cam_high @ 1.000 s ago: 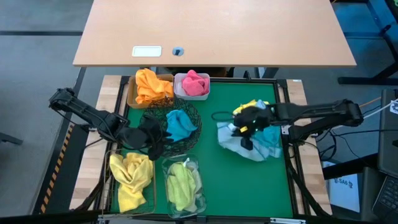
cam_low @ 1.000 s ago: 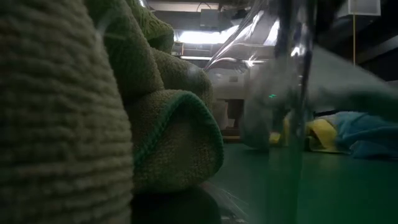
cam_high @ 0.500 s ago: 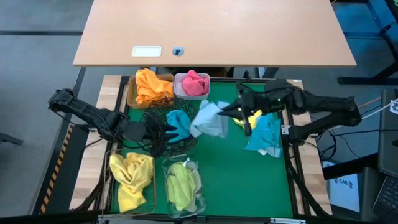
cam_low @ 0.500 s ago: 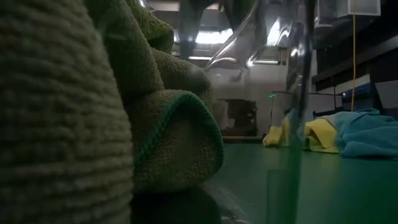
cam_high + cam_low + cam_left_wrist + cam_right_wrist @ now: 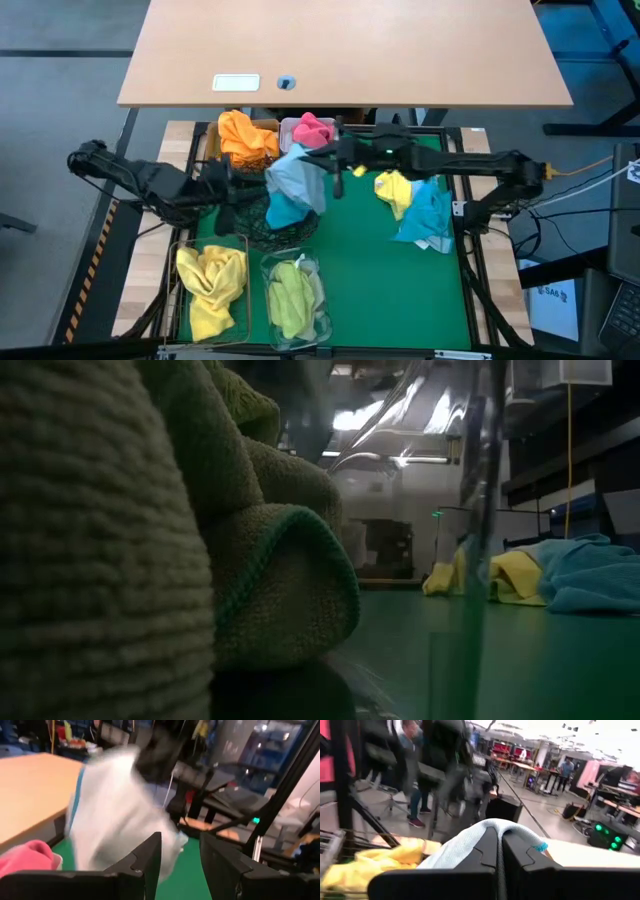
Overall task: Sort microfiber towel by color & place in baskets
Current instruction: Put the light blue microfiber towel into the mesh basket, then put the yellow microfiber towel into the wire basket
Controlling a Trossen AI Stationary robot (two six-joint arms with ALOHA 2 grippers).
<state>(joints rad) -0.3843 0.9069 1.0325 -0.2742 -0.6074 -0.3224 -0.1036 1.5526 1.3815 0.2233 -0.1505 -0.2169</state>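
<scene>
The pale blue fuzzy towel (image 5: 296, 180) hangs in the air over the round black wire-mesh bowl (image 5: 262, 222), pinched tight in the right gripper (image 5: 333, 160). A second ago this towel lay low on the right side of the green table mat (image 5: 380, 290) with the other cloths. Half a second ago it was in the middle of the mat, and now it has come all the way across to the bowl. It looks soft and crumpled, with a thin brighter blue edge, and it droops down from the two shut fingers (image 5: 480, 857). A darker teal towel (image 5: 283, 212) already sits in the bowl under it. The left gripper (image 5: 228, 190) has moved back a little and is still moving, high above the bowl's left side, its fingers (image 5: 150, 860) parted with nothing between them. A yellow towel (image 5: 393, 190) and a teal towel (image 5: 428, 220) lie on the right of the mat. An orange towel (image 5: 243, 138) fills the tan box (image 5: 212, 148), and a pink towel (image 5: 313, 130) sits in the white tub (image 5: 288, 128). A yellow towel (image 5: 210, 285) lies in the wire basket (image 5: 246, 318), and an olive-green towel (image 5: 291, 292) lies in the clear plastic tub (image 5: 322, 322).
</scene>
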